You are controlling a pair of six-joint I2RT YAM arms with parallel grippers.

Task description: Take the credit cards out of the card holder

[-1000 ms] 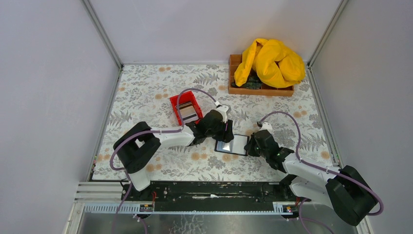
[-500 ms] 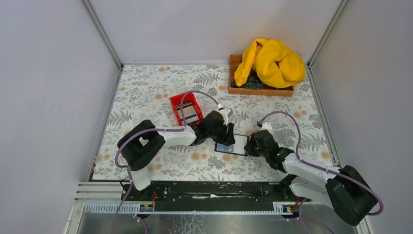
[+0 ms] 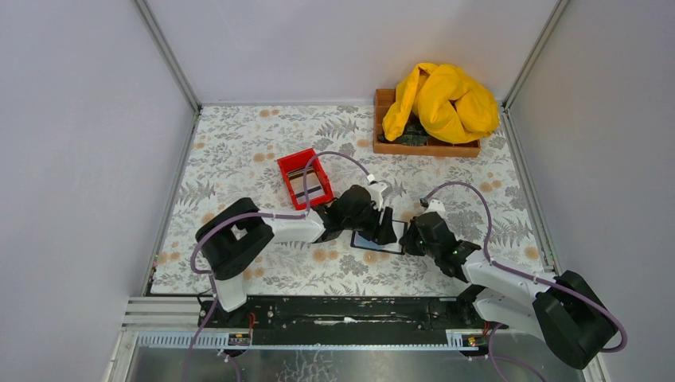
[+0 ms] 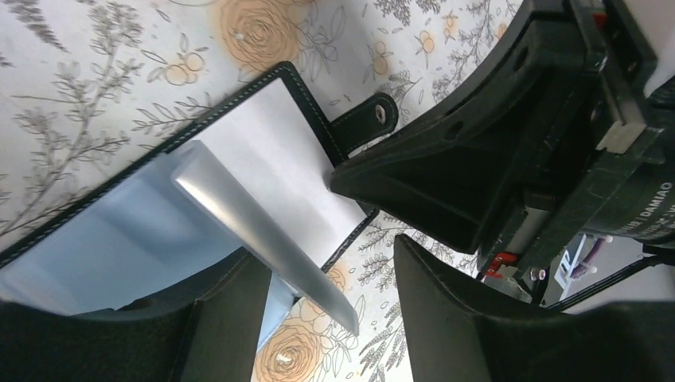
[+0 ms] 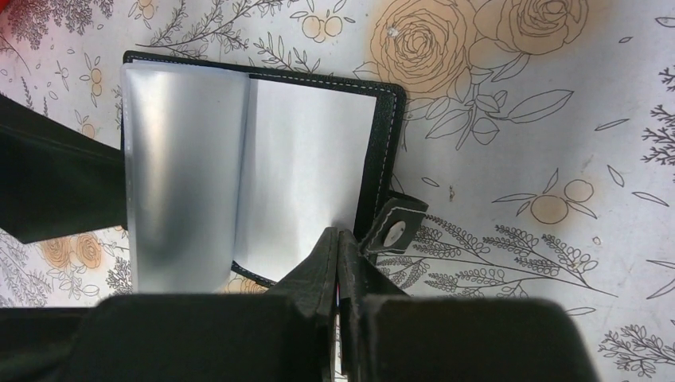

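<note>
Left wrist view has the card holder lying open and flat directly beneath the left pincer, pale inner faces up. One clear plastic leaf stands up from its spine and runs between that pincer's jaws. The jaws are apart, the leaf closer to one jaw than the other, and nothing is gripped. Whether this leaf holds a card I cannot tell.

The right pincer has its jaws pressed together, and its tip is down on the holder's near edge, just beside the snap tab. It looks to be pinning the holder.

By my judgement the holder is light and floppy and would slide on the floral cloth unless pinned. The credit cards are thin, stiff and slick, and the leaf is soft and slippery. A card is best taken by an exposed short edge and pulled along the sleeve.

Behind the left pincer, some cards already lie in the red bin. Well beyond both pincers is the wooden tray under a yellow cloth.

Compared with a second ago, the left pincer has pushed over the holder and now covers most of its pale face. The right pincer has not moved.
</note>
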